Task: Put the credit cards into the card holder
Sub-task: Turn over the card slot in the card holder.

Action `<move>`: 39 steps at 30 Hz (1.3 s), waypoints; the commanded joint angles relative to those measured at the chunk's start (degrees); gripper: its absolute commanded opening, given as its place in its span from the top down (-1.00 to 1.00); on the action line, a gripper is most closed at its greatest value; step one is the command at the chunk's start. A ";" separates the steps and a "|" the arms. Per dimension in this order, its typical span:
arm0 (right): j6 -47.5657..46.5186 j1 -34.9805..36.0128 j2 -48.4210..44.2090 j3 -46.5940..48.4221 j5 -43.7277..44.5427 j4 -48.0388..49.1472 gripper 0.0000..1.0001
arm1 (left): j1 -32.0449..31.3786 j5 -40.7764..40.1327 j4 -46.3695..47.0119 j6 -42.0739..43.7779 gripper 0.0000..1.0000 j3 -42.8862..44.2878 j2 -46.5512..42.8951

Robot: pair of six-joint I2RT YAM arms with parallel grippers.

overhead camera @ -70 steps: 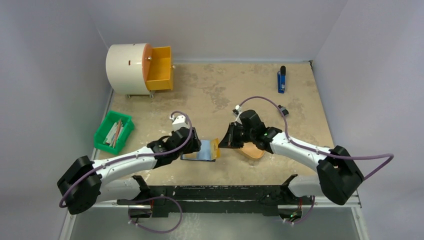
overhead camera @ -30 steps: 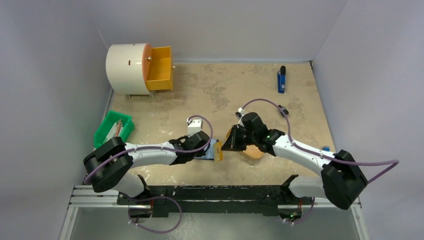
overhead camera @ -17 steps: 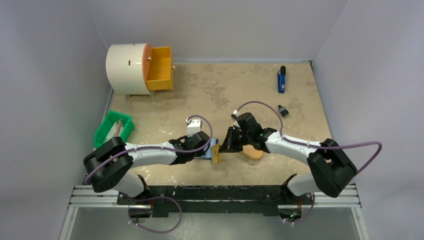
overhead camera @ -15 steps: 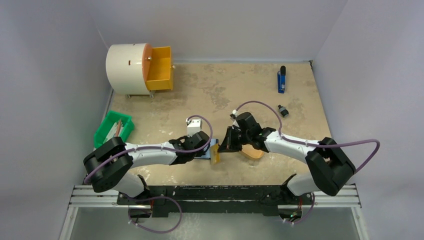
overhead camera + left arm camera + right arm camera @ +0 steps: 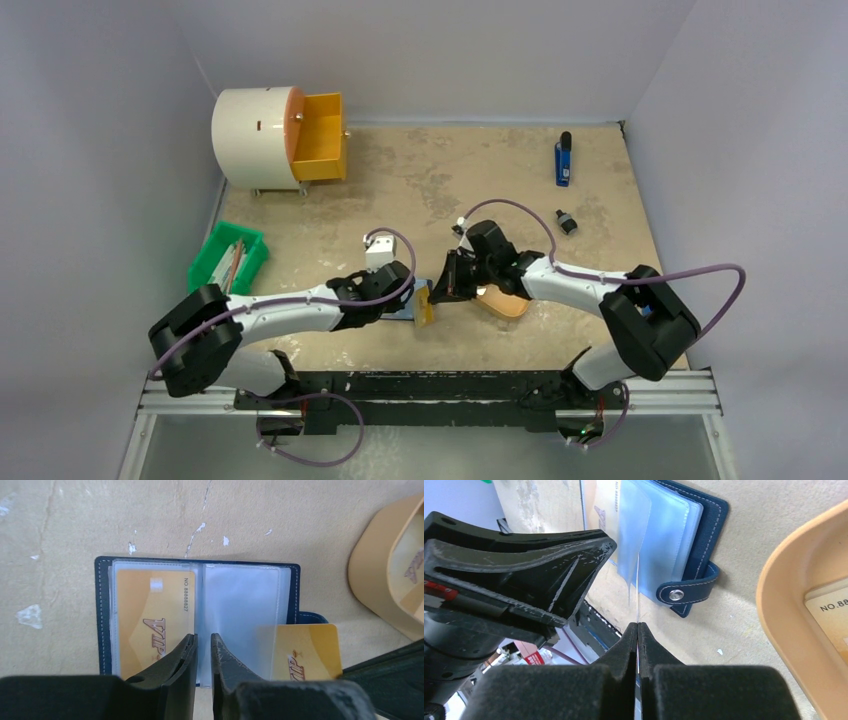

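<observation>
navy card holder (image 5: pixel 240 592) lies open flat; one gold card (image 5: pixel 150 612) sleeved at nine o'clock, second card (image 5: pixel 306 650) half into the four o'clock pocket.

At the far left of the table (image 5: pixel 430 180), a white drum (image 5: pixel 255 135) is being shown with its yellow drawer (image 5: pixel 320 135) pulled out. A green bin (image 5: pixel 205 275) of sticks (image 5: pixel 232 262) is being seen nearer, a blue gadget (image 5: pixel 563 160) and small black piece (image 5: pixel 566 222) far right, a tan tray (image 5: pixel 505 303) centre-right.

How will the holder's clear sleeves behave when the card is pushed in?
Probably floppy: one clear sleeve bows up off the card holder. The gold card looks straight edge-on in the right pincer, so the sleeve may buckle first.
</observation>
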 commanded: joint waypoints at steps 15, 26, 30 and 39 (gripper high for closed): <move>-0.33 2.88 8.06 11.16 -2.19 3.17 1.00 | -0.07 -7.42 -11.49 -2.47 0.59 4.13 -15.66; -0.09 3.21 12.39 13.50 -0.95 3.24 1.00 | 0.33 -8.05 -5.42 -2.16 0.64 0.13 -11.35; 0.08 3.21 9.60 11.63 0.03 1.25 1.00 | 2.17 -8.71 -5.26 -3.63 0.77 -0.79 -6.03; 1.28 3.26 9.49 9.00 -0.13 3.51 1.00 | 3.50 -10.18 -5.77 -5.54 0.80 -3.49 -6.65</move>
